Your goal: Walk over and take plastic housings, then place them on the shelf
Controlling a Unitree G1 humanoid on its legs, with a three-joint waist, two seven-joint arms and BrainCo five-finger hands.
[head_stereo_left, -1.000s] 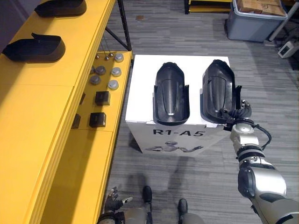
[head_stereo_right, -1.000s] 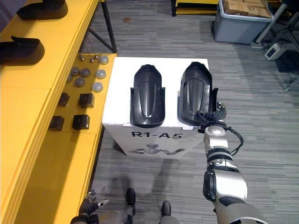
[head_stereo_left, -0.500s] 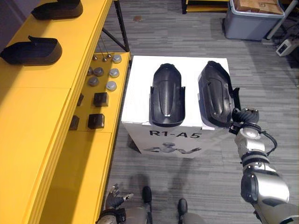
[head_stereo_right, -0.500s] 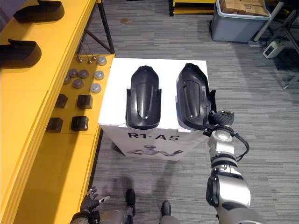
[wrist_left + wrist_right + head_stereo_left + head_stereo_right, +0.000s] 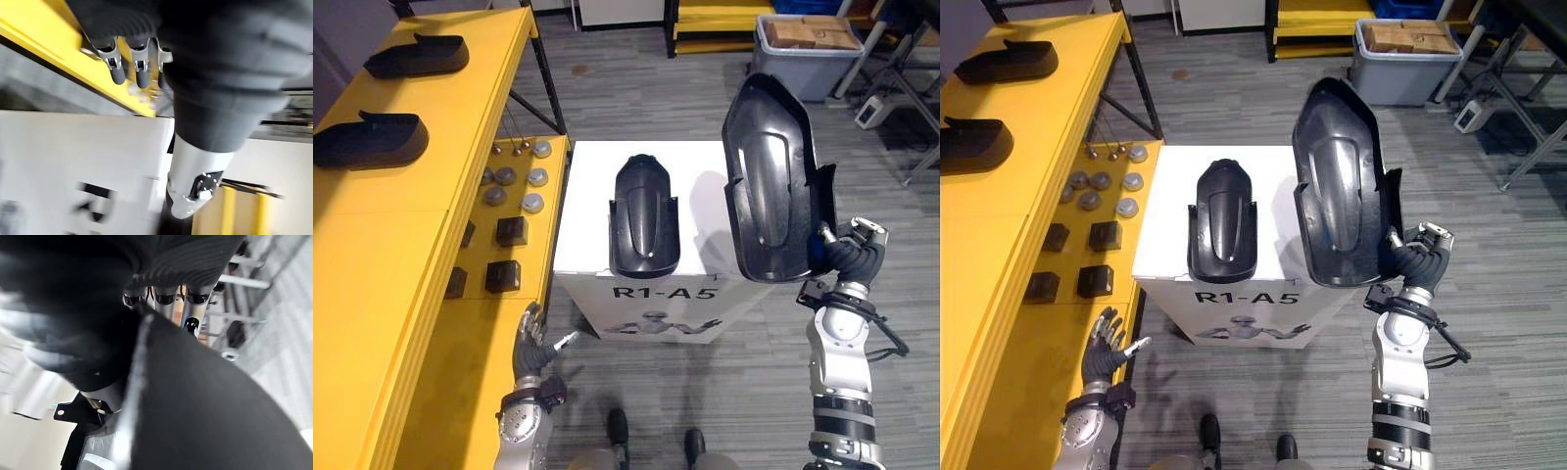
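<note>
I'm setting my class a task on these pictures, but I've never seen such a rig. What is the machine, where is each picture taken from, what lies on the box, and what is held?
This is a humanoid robot with two arms and fingered hands. The two wide pictures come from paired cameras on its head, looking down. The two close ones come from a camera on each wrist, looking along that hand. A white box stands before it, with one black plastic housing lying on top. Its right hand grips the lower edge of a second housing, held up off the box. Its left hand hangs open beside the yellow shelf, where a third housing and a fourth housing lie.
</note>
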